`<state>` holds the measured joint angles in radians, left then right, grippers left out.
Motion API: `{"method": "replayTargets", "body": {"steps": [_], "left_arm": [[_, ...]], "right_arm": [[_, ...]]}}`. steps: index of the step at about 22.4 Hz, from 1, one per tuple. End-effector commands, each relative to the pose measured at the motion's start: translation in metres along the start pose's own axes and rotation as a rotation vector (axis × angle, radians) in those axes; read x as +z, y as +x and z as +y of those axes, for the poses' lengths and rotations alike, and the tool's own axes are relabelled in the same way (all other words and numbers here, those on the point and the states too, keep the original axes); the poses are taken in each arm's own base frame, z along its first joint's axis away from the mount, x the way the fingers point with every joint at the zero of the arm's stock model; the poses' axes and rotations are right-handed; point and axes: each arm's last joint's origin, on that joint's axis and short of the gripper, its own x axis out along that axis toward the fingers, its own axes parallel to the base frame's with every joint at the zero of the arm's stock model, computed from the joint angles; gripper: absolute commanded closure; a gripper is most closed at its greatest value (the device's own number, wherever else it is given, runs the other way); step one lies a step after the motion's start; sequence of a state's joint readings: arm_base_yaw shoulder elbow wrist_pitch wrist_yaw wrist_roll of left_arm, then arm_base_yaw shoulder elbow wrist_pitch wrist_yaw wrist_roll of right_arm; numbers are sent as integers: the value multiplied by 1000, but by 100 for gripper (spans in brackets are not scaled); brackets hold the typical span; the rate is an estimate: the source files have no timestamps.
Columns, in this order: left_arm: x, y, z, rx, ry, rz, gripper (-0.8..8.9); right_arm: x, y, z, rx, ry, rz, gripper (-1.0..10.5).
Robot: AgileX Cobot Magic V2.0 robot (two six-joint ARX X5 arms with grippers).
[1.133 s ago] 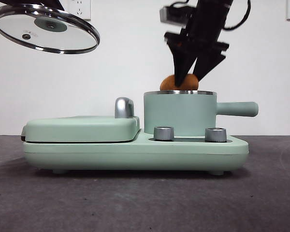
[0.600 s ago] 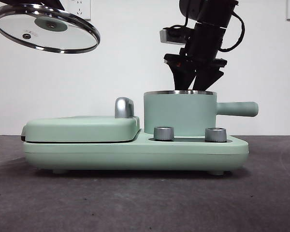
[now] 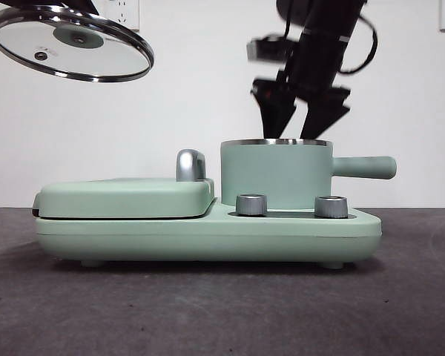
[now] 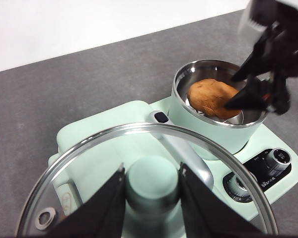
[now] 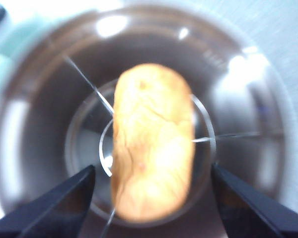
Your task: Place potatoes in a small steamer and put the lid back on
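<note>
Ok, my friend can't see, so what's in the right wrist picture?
A potato lies inside the shiny steel pot, seen from straight above. The right gripper is open over it, one black jaw on each side, not touching.

1 potato (image 4: 211, 97), 1 steamer (image 3: 276, 173), 1 lid (image 3: 70, 43), 2 knobs (image 3: 251, 205), 2 hands (image 3: 295, 111).

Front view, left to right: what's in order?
Lid held up by the left gripper → griddle → chrome handle → left knob → right knob → steamer handle.
</note>
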<state>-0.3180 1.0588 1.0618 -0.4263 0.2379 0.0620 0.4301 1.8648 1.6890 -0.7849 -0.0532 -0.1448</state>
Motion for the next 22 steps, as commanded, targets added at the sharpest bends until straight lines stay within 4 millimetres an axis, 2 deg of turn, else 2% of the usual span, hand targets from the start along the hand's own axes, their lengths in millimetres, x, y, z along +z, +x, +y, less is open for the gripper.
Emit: {"method": "replayTargets", "body": {"steps": [1,4,8,12,16,22], "left_arm": [[8,-3,-1,-1,8,-44,804],[8,-2,-1,-2,10,-49,804],[12,-3,-2,-4,19,-85,804],[15,1,-9,-38,40,-114,804],[16,9,-17,-72,54,-119,804],[20,32,-27,-124,70,-162,804]], "right_arm": [[9,-39,2,-5,25,-99,576],[-2,-83,7,22,24,-163,577],[-50,-117,16,37,81,-306,581],[-102,-142,26,54,94,-414,581],[-129,-158,31,52,97,-459,581],[-160,-177,36,48,94,-479,581]]}}
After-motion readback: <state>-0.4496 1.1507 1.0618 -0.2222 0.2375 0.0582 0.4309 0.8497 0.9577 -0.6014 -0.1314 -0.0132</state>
